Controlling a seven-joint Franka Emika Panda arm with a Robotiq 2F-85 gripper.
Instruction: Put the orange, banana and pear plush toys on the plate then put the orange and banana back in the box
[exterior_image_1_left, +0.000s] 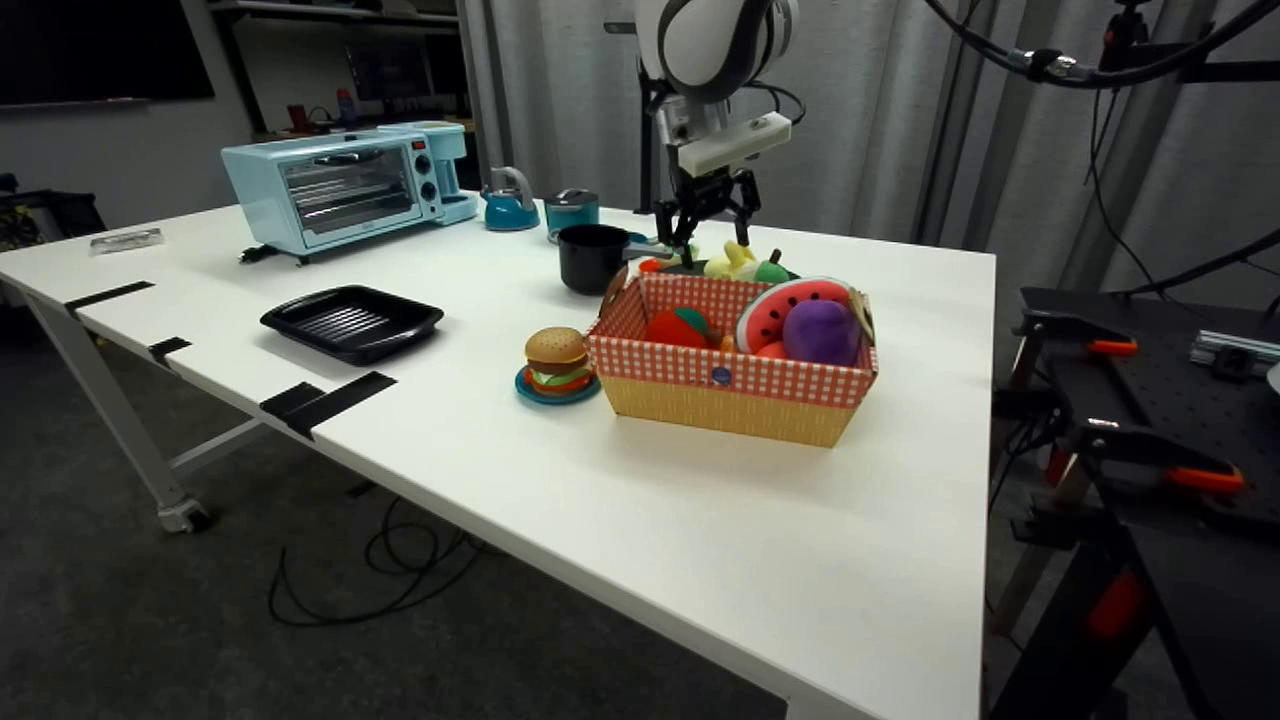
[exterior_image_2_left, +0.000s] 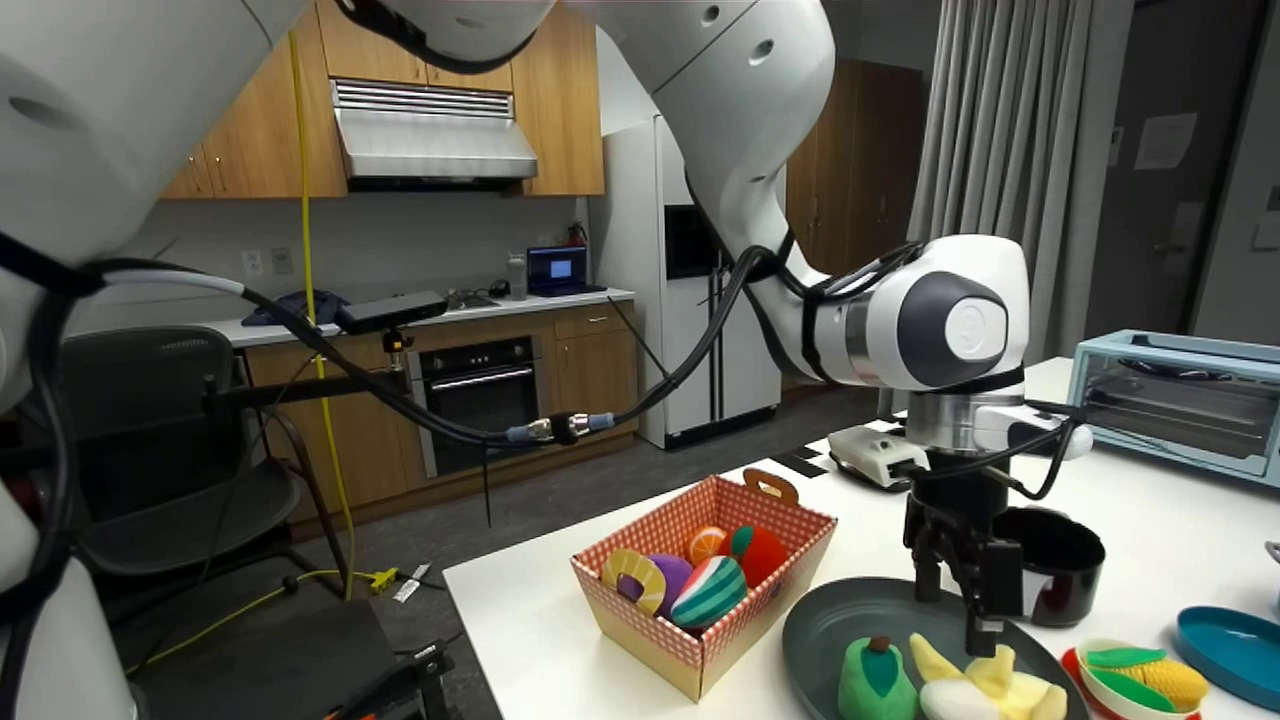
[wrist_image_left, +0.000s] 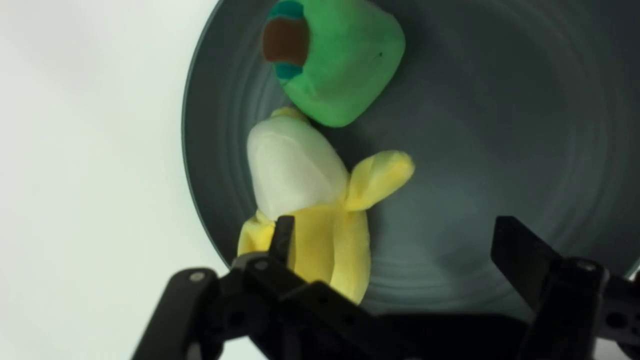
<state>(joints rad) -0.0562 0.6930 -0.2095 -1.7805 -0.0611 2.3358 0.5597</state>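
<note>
The dark grey plate (exterior_image_2_left: 830, 610) holds the green pear plush (exterior_image_2_left: 876, 685) and the yellow and white peeled banana plush (exterior_image_2_left: 985, 690). In the wrist view the pear (wrist_image_left: 345, 60) and banana (wrist_image_left: 320, 235) lie side by side near the rim of the plate (wrist_image_left: 480, 125). My gripper (wrist_image_left: 400, 237) is open and empty above the plate; one finger overlaps the banana and the other is over bare plate. The gripper also shows in both exterior views (exterior_image_1_left: 716, 243) (exterior_image_2_left: 957, 605). The orange slice plush (exterior_image_2_left: 707, 543) is in the red-checked box (exterior_image_2_left: 640, 635), also seen in an exterior view (exterior_image_1_left: 730, 405).
The box also holds a watermelon slice (exterior_image_1_left: 775, 315), a purple plush (exterior_image_1_left: 822, 333) and a red plush (exterior_image_2_left: 762, 558). A black pot (exterior_image_2_left: 1060, 575), a bowl with corn (exterior_image_2_left: 1150, 685) and a teal plate (exterior_image_2_left: 1235, 640) stand near the grey plate. A toy burger (exterior_image_1_left: 556, 360) stands beside the box.
</note>
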